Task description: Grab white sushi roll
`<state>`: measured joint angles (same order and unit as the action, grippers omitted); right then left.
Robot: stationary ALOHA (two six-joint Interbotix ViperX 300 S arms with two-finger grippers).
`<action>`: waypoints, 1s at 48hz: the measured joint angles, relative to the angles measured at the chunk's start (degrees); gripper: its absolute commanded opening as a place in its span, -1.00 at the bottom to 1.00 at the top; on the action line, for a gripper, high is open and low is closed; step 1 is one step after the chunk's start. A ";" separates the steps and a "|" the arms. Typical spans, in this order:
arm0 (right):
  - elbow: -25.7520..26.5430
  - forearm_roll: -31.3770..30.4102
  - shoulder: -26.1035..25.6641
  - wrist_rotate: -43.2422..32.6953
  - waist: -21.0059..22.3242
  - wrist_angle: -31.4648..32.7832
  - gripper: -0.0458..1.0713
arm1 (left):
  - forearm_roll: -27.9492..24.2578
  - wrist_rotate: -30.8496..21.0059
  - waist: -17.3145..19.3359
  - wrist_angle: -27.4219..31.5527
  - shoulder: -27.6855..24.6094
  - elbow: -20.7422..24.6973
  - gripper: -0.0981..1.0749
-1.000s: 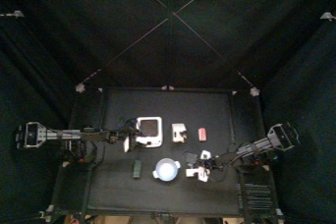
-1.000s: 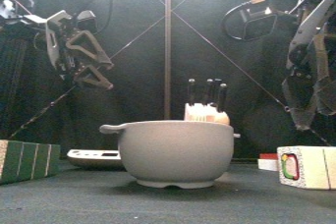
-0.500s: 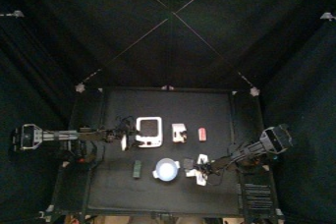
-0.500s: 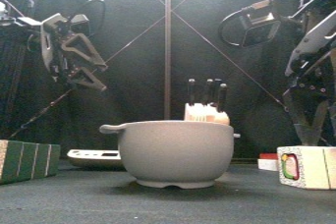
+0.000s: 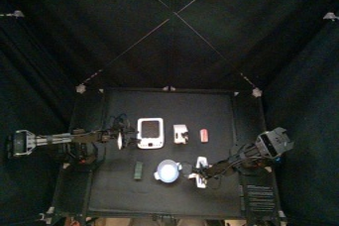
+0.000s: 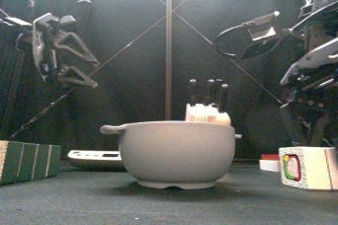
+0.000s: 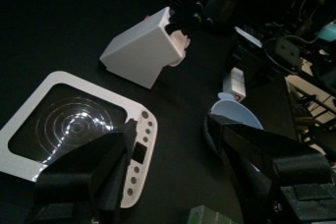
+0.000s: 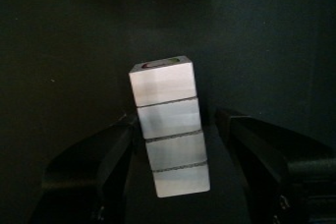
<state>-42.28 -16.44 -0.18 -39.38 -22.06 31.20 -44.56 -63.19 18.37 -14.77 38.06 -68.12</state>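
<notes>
The white sushi roll (image 8: 167, 105) is a pale oblong block scored into segments, lying on the black table. My right gripper (image 8: 175, 147) is open, with one jaw on each side of the roll and a small gap on both sides. From above, the roll (image 5: 201, 165) lies just right of the pale-blue bowl (image 5: 169, 170), with the right gripper (image 5: 199, 175) over it. In the front view the gripper's black fingers (image 6: 208, 93) show at the right. My left gripper (image 7: 178, 184) is open and holds nothing, raised at the table's left (image 5: 119, 141).
A white hot plate with a dark centre (image 5: 151, 131) lies left of middle, with a white block (image 5: 180, 131) and a small piece with red marks (image 5: 204, 134) beside it. A dark green block (image 5: 138, 170) lies left of the bowl. Green-and-white blocks (image 6: 27, 161) (image 6: 306, 168) stand at the front corners.
The left arm has drawn back toward the left edge. The right arm's elbow has sunk lower, while its open gripper stays over the roll.
</notes>
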 measured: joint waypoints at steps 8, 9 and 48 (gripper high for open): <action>-0.09 -0.35 0.09 0.00 0.26 0.26 0.71 | 0.00 0.09 0.09 -0.35 0.00 0.00 0.75; -0.09 -0.35 0.09 0.00 0.26 0.26 0.71 | 0.00 0.09 0.09 -0.44 0.00 0.00 0.75; -0.09 -0.53 0.09 0.09 0.09 0.35 0.06 | 4.75 8.79 0.53 -2.11 -0.09 -0.79 0.75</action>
<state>-42.36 -16.96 -0.09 -39.29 -21.97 31.55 -39.81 -54.40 18.90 -16.88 37.97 -68.91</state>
